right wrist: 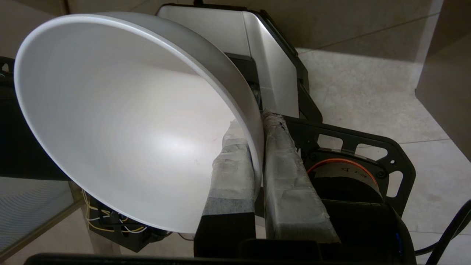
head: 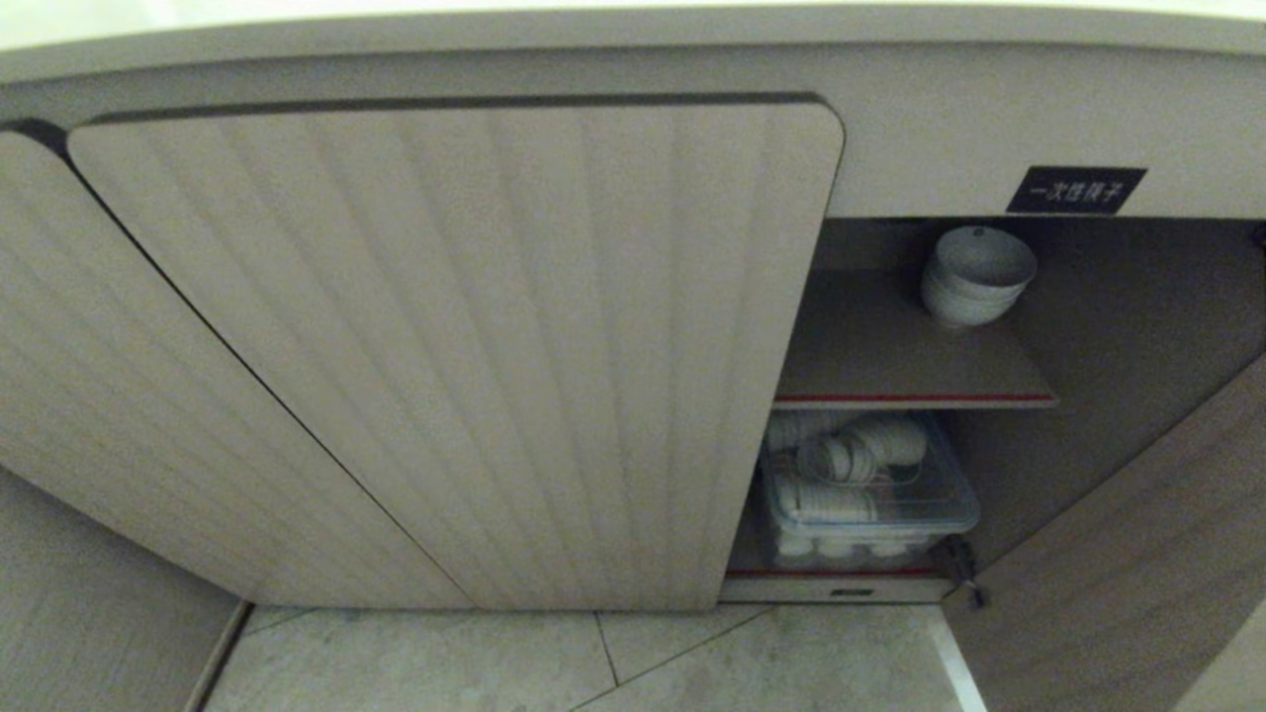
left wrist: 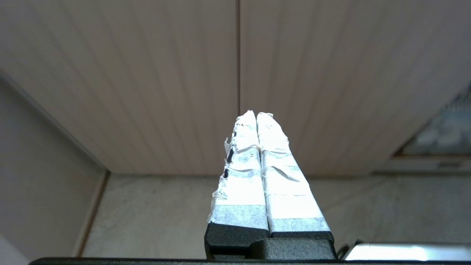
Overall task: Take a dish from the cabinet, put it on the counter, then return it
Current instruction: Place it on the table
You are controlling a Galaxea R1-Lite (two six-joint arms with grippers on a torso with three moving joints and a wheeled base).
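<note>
White tape wraps the fingers of the right gripper, which are clenched on the rim of a white bowl: one finger inside the wall, the other outside, bowl tilted w/ its mouth toward the wrist cam. Behind the bowl lie parts of the robot's own base and pale floor tiles, so the dish hangs low, clear of any shelf. Left gripper is parked, its taped fingers pressed together on nothing, pointing at a closed ribbed door. Head view shows neither arm. It looks at the cabinet: left doors closed, right side open. Upper shelf, red-edged, carries a short stack of white bowls near its back; below it a clear tub packed w/ more white dishes. A black label sits above the opening; only the table's underside edge shows at top. Judged step: either dish just taken out, table next, or the return leg; frames alone don't settle which. The camera faces the opening, which favours the return. If so, next move calls for lifting the bowl to the opening, clearing the door edge and shelf lip, levelling it, and setting it on or beside the stack before releasing.
</note>
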